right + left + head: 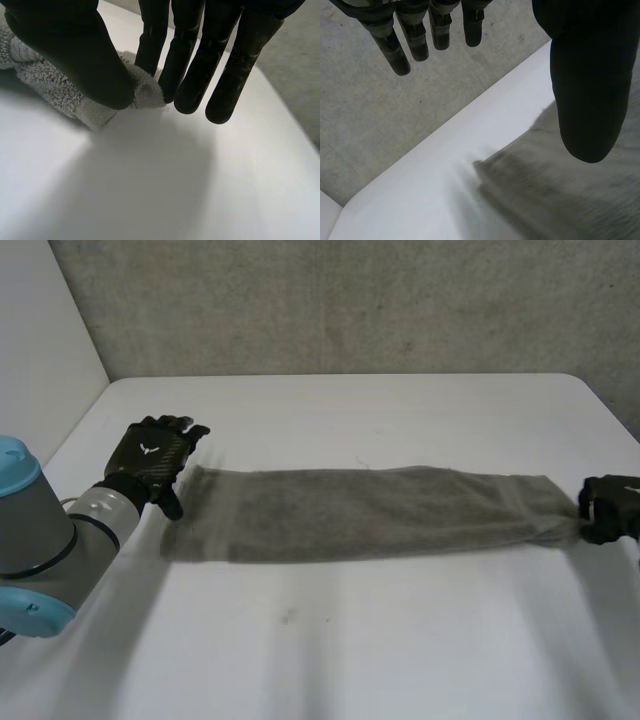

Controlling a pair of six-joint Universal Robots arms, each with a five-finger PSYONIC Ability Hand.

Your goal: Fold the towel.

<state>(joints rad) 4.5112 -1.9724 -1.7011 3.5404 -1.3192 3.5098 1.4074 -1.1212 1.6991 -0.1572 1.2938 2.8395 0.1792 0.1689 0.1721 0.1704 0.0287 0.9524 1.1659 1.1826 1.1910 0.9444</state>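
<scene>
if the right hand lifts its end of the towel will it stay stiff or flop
Probably floppy: the towel bunches into a narrow tail where the right hand pinches it, so it should sag. Its looped surface looks grippy, unlikely to slip. The left hand is open at the other end, so a pull may drag the whole strip.

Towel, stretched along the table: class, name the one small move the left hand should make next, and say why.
Probably lower the left hand and close its fingers on the towel's end beside it. The right hand pinches the opposite end, while the left is open and holds nothing, so no fold can start.
</scene>
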